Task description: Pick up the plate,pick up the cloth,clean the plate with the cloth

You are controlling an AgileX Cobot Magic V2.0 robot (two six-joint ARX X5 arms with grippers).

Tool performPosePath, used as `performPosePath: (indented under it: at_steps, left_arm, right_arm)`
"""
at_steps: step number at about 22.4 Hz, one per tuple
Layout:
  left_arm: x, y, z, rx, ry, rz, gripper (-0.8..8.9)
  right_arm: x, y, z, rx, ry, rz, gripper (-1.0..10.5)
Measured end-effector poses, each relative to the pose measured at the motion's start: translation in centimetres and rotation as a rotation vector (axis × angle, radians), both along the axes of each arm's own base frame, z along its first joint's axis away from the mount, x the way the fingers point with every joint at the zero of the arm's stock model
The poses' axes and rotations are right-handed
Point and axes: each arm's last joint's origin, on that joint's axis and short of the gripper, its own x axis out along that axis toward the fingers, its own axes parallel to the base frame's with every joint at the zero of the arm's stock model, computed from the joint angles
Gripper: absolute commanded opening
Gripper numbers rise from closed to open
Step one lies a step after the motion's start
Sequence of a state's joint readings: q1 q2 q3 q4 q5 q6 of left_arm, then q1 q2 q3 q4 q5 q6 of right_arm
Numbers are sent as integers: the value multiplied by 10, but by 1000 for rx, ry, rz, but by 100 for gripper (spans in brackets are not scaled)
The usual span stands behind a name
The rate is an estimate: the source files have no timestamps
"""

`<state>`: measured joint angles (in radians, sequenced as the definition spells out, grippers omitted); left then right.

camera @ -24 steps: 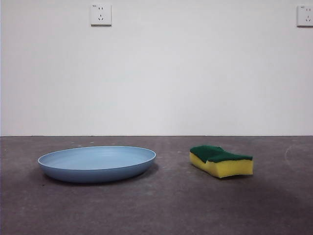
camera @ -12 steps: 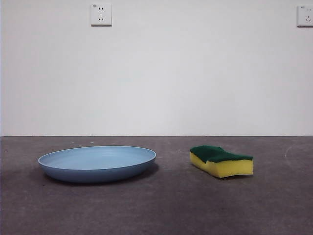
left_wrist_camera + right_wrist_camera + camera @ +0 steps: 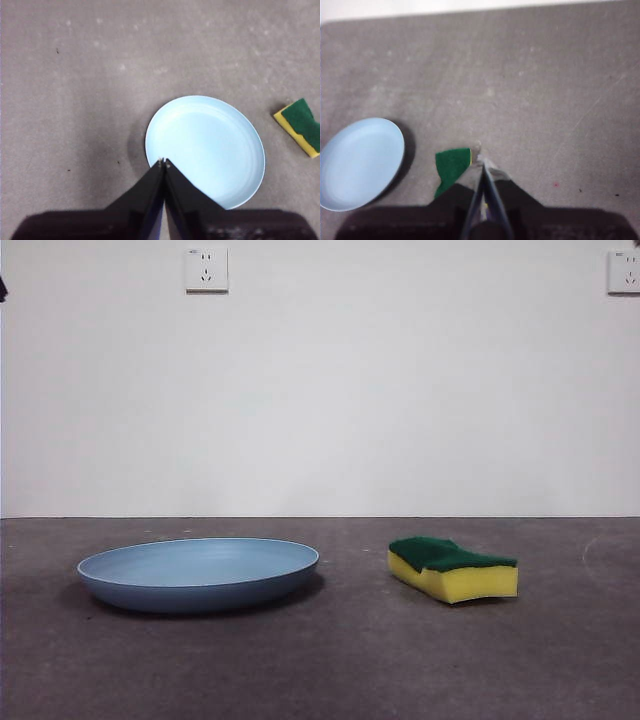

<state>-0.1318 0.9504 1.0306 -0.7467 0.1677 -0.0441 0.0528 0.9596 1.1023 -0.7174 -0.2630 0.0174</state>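
Observation:
The light-blue plate (image 3: 198,573) lies flat on the grey table at the left of the front view. The cloth, a yellow sponge with a dark green top (image 3: 452,568), lies to its right, apart from it. My left gripper (image 3: 163,162) is shut and empty, high above the plate's (image 3: 206,149) near rim. My right gripper (image 3: 481,161) is shut and empty, high above the table, just beside the sponge (image 3: 451,167), which its jaws partly hide. The plate also shows in the right wrist view (image 3: 359,162).
A white wall with two sockets (image 3: 206,270) stands behind the table. A black tip of an arm (image 3: 2,287) shows at the top left edge of the front view. Grey table surface (image 3: 350,660) lies all around the two things.
A black arm tip has come into the top left edge of the front view. The plate and the sponge have not moved.

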Motion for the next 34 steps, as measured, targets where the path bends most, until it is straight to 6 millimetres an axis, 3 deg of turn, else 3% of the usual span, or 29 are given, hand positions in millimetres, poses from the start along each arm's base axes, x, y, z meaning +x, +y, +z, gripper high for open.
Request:
performPosePath:
  at_steps: [3,5,6,11,20,29,33,34]
  left_arm:
    - [11,-2,3,5,27,-26,221]
    - [18,-4,-2,-9,62,-61,389]
    - [22,-5,-6,-19,83,-76,412]
    - [51,-12,-26,-96,161,-161,408]
    - [125,-22,-114,-49,446,-121,407]
    - [151,-27,-157,38,477,-61,404]
    - [155,-28,-163,37,473,-62,402]
    - [155,-29,-164,41,475,-63,361]
  right_arm:
    - [11,1,-6,-11,38,5,274]
    - [19,1,-12,-14,73,7,486]
    - [21,1,-14,-16,90,8,512]
    - [24,3,-17,-18,106,16,505]
    - [22,13,-17,11,118,102,504]
    - [20,13,-19,27,145,88,504]
    - [20,13,-19,29,152,86,504]
    - [20,13,-19,30,153,85,504]
